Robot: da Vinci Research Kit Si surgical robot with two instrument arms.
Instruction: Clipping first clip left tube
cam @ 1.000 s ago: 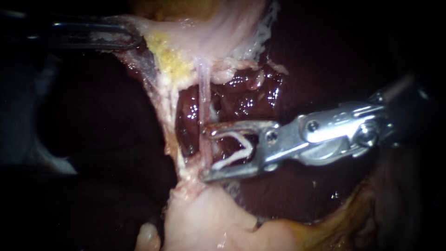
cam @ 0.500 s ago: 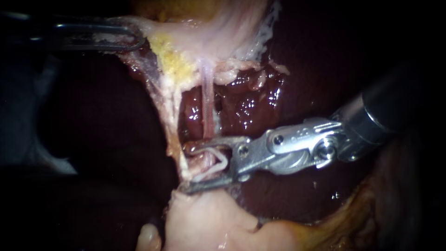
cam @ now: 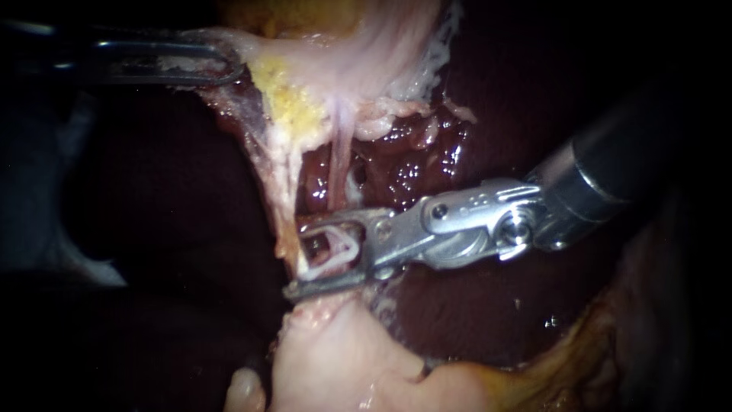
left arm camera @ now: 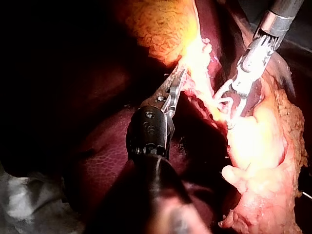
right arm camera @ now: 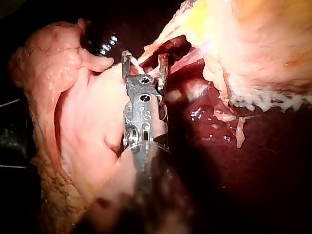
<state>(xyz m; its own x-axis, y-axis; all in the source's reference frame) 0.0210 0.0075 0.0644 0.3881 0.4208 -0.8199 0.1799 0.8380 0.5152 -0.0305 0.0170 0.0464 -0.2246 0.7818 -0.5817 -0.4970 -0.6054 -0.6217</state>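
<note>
Sliding further left across the dark liver (cam: 412, 172), the right instrument's pincer (cam: 296, 258) now reaches the left tube (cam: 280, 183); half a second ago its tips stopped just short. Its two halves stand apart, with a white clip (cam: 335, 252) seated between them and not yet squeezed. The tube sits right at the tips, barely inside the mouth, so I judge the approach not yet done, with a further slide left needed before closing. It's a whitish band running near upright with a slight lean, from the pale tissue (cam: 366, 61) above to the pale lump (cam: 335, 358) below, and the pincer crosses it almost square. Just beside it, a thinner pink tube (cam: 339, 152) passes behind the upper half. Up top, the left instrument's pincer (cam: 229, 65) is clamped on the pale tissue.
</note>
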